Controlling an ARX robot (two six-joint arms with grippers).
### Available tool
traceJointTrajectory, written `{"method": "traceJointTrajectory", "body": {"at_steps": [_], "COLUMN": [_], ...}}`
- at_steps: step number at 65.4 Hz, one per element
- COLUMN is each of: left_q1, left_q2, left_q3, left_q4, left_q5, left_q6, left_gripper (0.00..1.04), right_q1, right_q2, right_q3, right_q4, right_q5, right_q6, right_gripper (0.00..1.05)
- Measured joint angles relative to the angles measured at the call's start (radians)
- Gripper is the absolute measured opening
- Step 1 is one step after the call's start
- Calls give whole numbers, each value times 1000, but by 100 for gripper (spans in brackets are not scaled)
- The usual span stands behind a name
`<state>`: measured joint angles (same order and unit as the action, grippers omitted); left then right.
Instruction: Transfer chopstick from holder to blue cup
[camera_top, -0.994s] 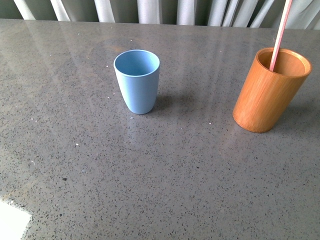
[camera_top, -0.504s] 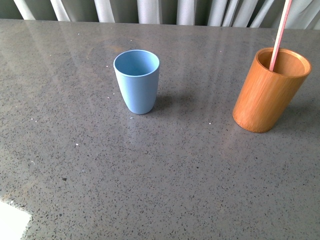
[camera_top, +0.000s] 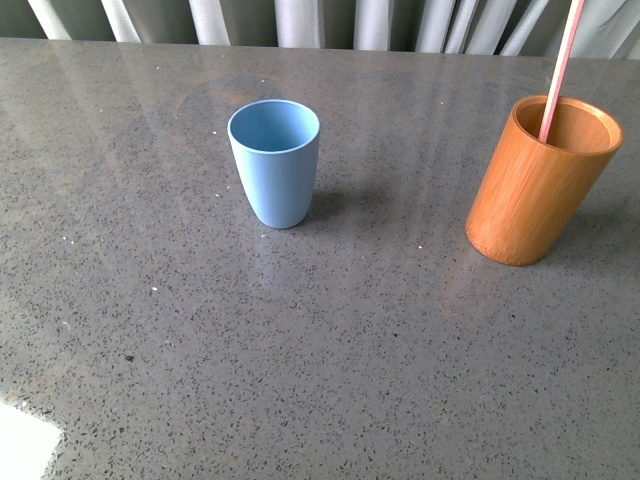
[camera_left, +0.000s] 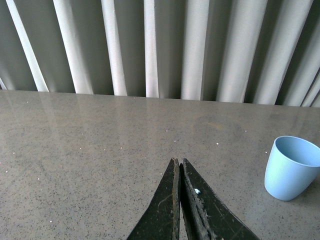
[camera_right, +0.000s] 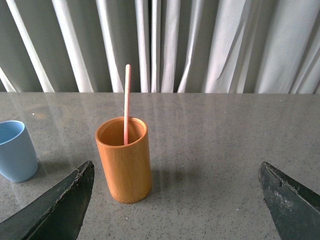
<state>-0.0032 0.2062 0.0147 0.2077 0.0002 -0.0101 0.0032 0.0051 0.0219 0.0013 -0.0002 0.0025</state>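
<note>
One chopstick (camera_right: 126, 100) leans in the holder (camera_right: 125, 167); I have the right tool (camera_right: 176, 169) spread wide facing it for the grab, left tool (camera_left: 179, 162) pinched shut, idle; blue cup (camera_top: 274, 165) stands empty.

Indoors, and by the look of it a robot test room more than a home. A wide grey table (camera_top: 330, 350) with a glossy, speckled stone-look top takes up nearly the whole front view. Pale curtains (camera_left: 200, 45) in long vertical folds hang along its far edge and close off the background in both wrist views. The blue cup (camera_top: 274, 160) and the holder (camera_top: 535, 185) stand well apart on it like set-out props, and the black left claw (camera_left: 178, 162) and right claw (camera_right: 176, 166) show above the tabletop
</note>
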Motion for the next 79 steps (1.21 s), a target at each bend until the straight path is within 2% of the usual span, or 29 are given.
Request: {"method": "traceJointTrajectory", "body": {"at_steps": [10,17,28,38,57,62,67,74,79], "left_q1": [0,0,1,1,1,1,1,1,1], "left_q2": [-36,-168,-191,-191,-191,-191,-191,-191,-191], "left_q3": [0,0,0,0,0,0,0,0,0], "left_q4": [-37,-197,-208,-208,-208,-208,-208,-208,-208], "left_q5": [0,0,0,0,0,0,0,0,0], "left_q6": [0,0,0,0,0,0,2,2,2], "left_gripper": [2,2,2,31,78,97,96,96,96], "right_q1": [0,0,0,0,0,0,0,-17,-39], "right_q2": [0,0,0,0,0,0,0,242,404], "right_q3": [0,0,0,0,0,0,0,153,229], "right_q4": [0,0,0,0,0,0,0,-335,-348], "right_q5": [0,0,0,0,0,0,1,33,-6], "right_q6": [0,0,0,0,0,0,0,-31,-35], "right_gripper": [96,96,96,96,96,96,96,96,96]}}
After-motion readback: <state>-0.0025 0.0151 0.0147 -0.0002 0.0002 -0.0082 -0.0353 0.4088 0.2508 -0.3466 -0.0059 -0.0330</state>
